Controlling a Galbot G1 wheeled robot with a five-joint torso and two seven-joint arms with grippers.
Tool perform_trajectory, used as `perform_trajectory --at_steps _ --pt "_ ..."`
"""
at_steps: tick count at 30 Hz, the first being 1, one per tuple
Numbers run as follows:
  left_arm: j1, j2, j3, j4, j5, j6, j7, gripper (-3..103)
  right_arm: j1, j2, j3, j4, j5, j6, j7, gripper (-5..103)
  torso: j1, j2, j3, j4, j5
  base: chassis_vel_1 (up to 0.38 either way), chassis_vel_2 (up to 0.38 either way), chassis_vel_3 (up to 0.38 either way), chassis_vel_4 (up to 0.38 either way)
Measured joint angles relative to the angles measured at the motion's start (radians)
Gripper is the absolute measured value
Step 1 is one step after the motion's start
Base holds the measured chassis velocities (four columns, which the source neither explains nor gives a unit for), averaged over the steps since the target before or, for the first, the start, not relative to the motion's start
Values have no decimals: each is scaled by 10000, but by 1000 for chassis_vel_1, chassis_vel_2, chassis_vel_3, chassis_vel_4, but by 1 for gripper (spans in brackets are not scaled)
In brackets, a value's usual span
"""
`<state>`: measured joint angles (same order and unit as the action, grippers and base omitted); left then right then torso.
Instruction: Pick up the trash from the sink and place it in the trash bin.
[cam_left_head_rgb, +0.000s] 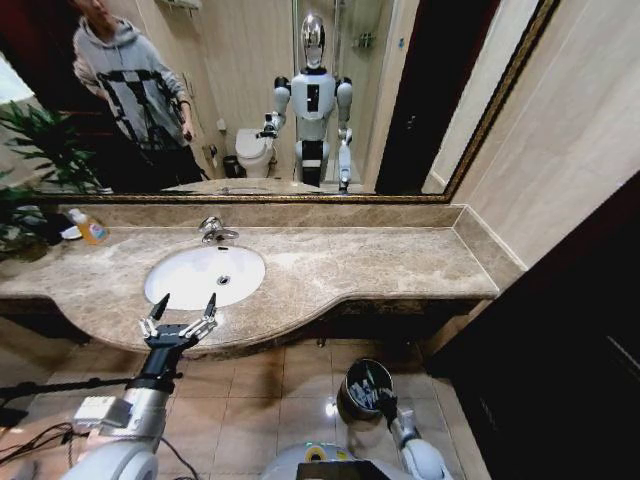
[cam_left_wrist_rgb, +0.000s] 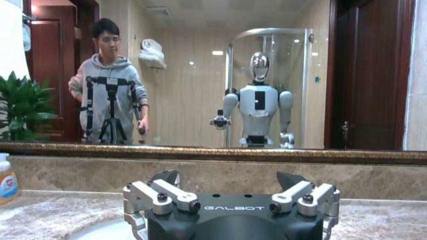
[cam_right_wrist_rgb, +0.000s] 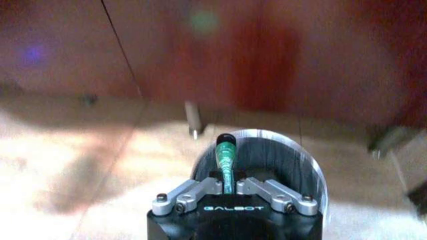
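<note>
"GALBOT" on both tools (cam_left_wrist_rgb: 230, 207) (cam_right_wrist_rgb: 227, 208)

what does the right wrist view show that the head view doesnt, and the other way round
The right wrist view alone shows the green tube pinched in the shut right gripper, poised over the trash bin.

The head view alone shows the sink with its faucet in the marble counter, the soap bottle, and the open left gripper at the counter's front edge.

Both show the right gripper and the bin on the tiled floor.
</note>
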<state>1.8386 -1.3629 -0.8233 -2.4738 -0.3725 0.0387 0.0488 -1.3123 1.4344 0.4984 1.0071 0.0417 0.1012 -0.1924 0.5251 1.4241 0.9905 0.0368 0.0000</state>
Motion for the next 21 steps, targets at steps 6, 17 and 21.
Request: perform_trajectory --at_steps 6,17,21 --pt "0 0 -1 0 0 0 0 100 1690 105 -111 -2370 -681 -204 181 6 0 0 1 0 1 0 0 0 0" --pt "0 0 0 -1 0 0 0 100 2655 57 -154 -3721 -1052 -65 422 5 0 0 0 1 0 0 0 0 0" --pt "0 0 0 -1 0 0 0 100 2620 -9 -148 -3710 -975 -55 457 21 0 0 0 0 0 0 0 0 0"
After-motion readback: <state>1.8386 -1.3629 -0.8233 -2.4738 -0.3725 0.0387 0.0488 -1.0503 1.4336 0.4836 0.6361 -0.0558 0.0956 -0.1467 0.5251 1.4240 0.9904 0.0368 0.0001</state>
